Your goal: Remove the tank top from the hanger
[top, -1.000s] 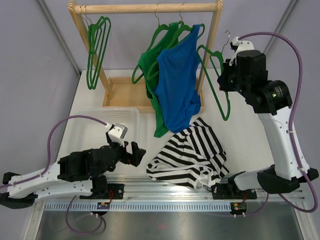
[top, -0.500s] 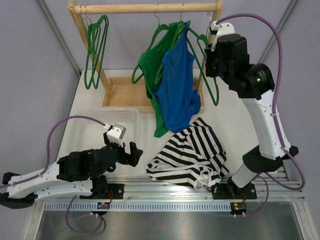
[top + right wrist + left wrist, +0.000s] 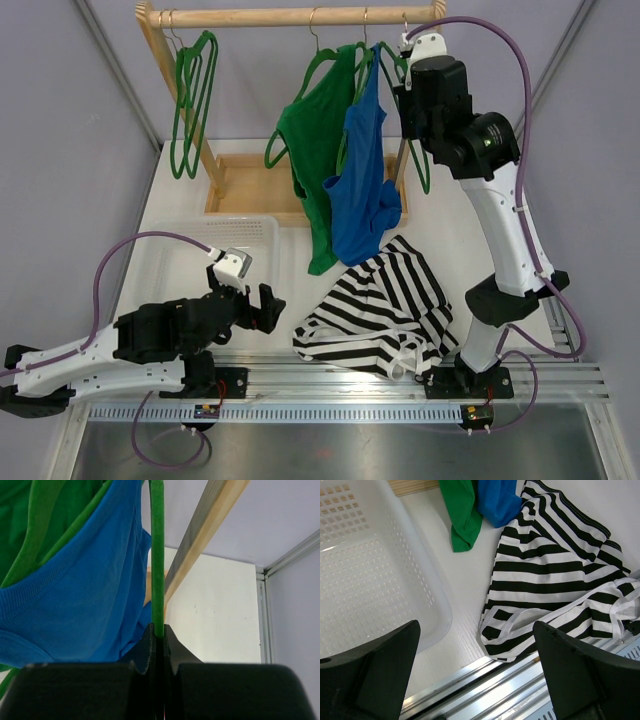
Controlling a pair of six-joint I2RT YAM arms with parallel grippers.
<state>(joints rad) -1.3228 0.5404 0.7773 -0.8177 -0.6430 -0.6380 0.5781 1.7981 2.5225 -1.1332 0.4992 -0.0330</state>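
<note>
From above, the blue tank top [image 3: 365, 190] hangs from the wooden rail [image 3: 290, 16], with the right tool [image 3: 407, 95] just beside it. The left wrist view shows the left tool [image 3: 477, 680] released above the tabletop [image 3: 465, 625], near a striped top [image 3: 555, 575]. In the right wrist view, the right tool is clenched on a green hanger [image 3: 157, 555], next to the blue cloth.

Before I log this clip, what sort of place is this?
Probably a lab test cell, not a home: bare grey walls, a tabletop wooden rack with green hangers, and robot arms bolted to a metal rail.
</note>
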